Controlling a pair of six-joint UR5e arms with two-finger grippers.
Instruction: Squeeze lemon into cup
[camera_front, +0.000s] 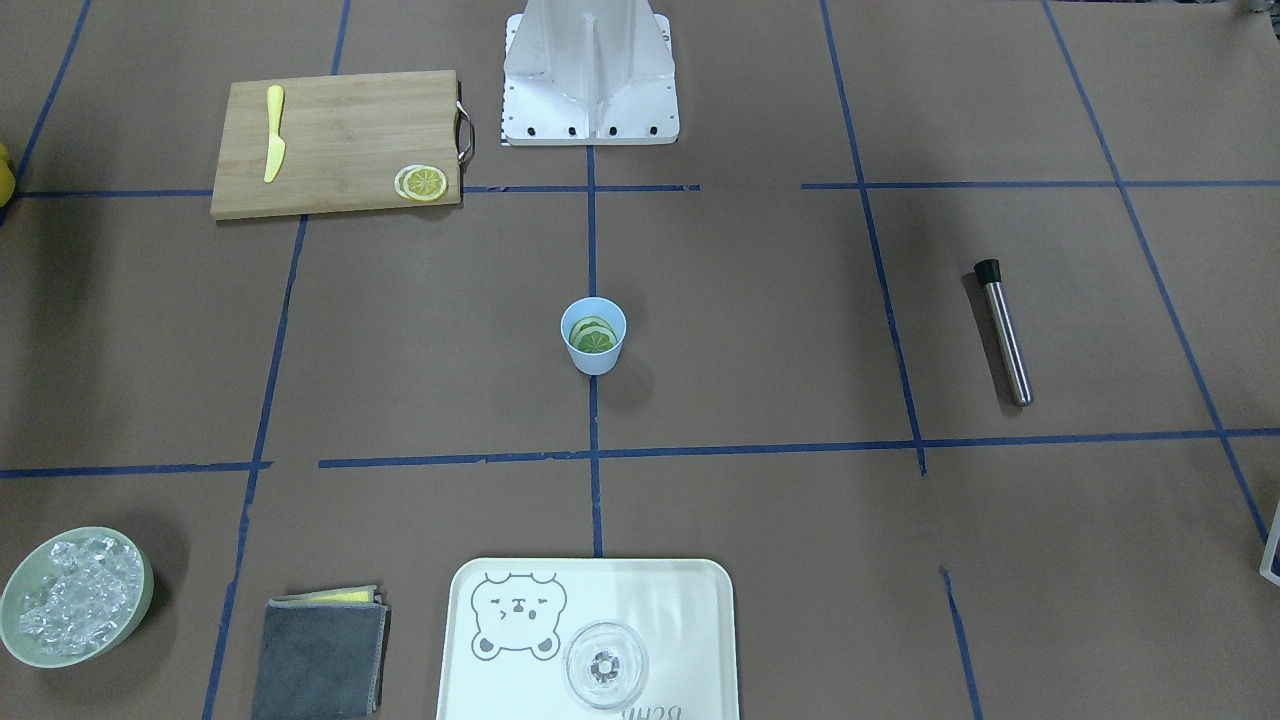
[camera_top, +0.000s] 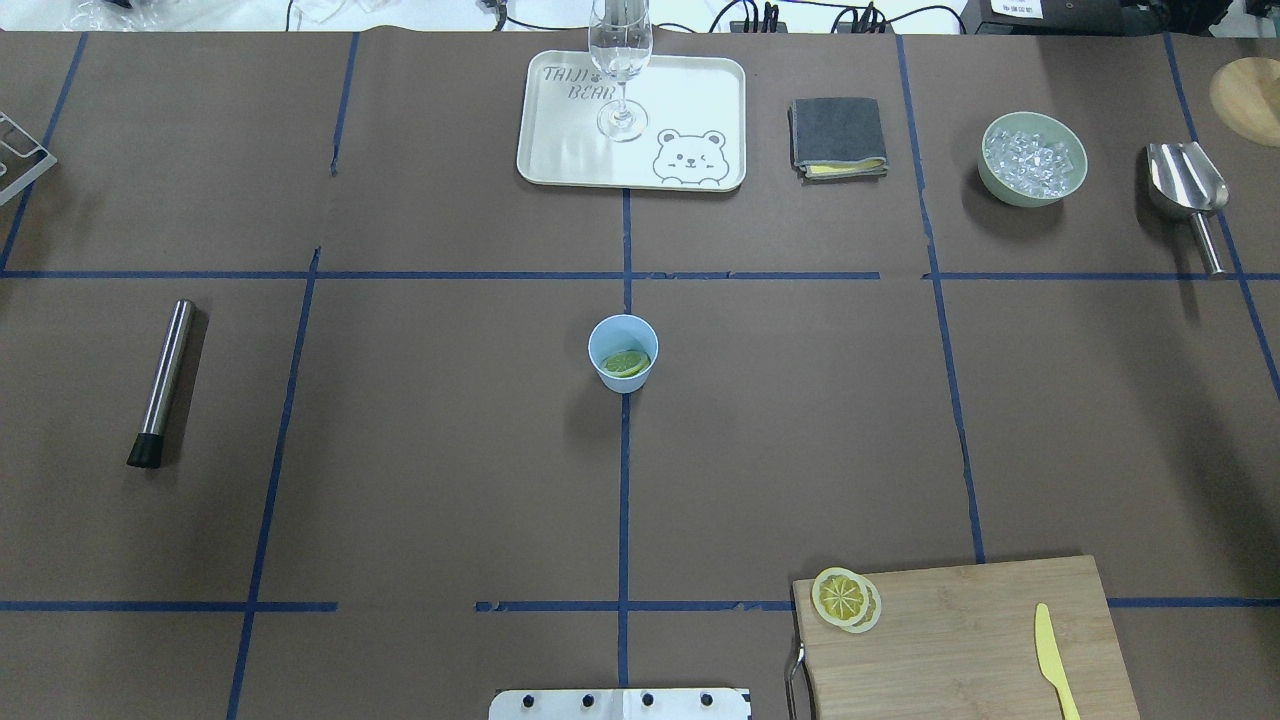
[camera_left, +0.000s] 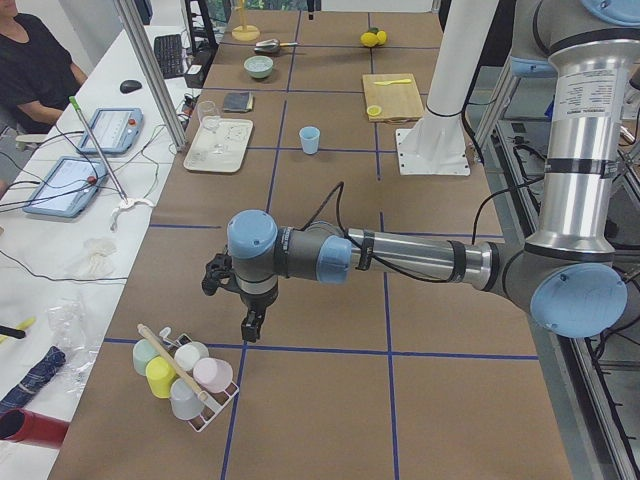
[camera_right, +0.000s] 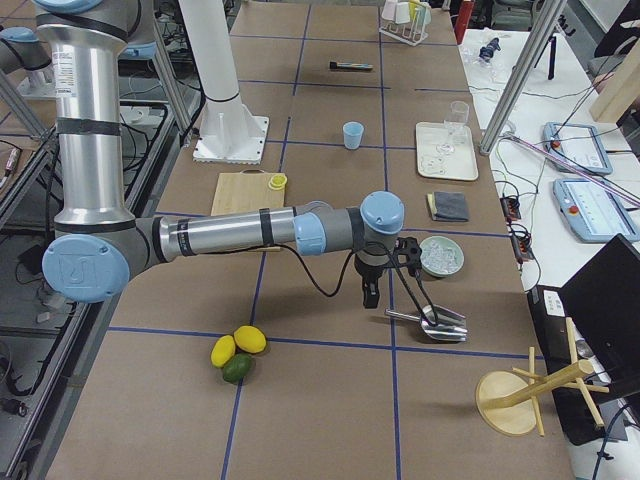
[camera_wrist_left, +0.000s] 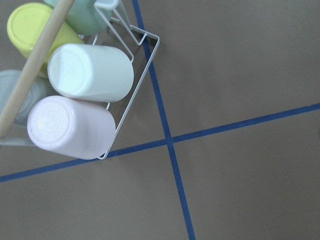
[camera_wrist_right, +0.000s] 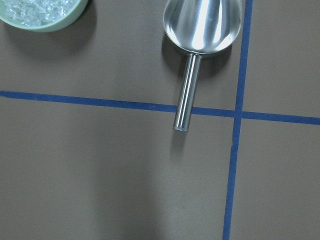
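The light-blue cup (camera_front: 593, 345) (camera_top: 622, 357) stands upright at the table's centre with lemon slices (camera_front: 592, 335) (camera_top: 626, 363) inside it. Two more lemon slices (camera_front: 421, 183) (camera_top: 845, 598) lie on a corner of the wooden cutting board (camera_front: 340, 150). My left gripper (camera_left: 250, 325) hangs over the table's left end beside a rack of cups (camera_left: 185, 375), far from the light-blue cup (camera_left: 310, 139). My right gripper (camera_right: 370, 293) hangs over the right end by a metal scoop (camera_right: 430, 322). I cannot tell whether either is open or shut.
A yellow knife (camera_front: 273, 133) lies on the board. A steel muddler (camera_front: 1003, 333) lies on my left side. On the far side stand a tray (camera_front: 690, 600) with a clear glass (camera_front: 604, 665), a grey cloth (camera_front: 320, 655) and an ice bowl (camera_front: 147, 592).
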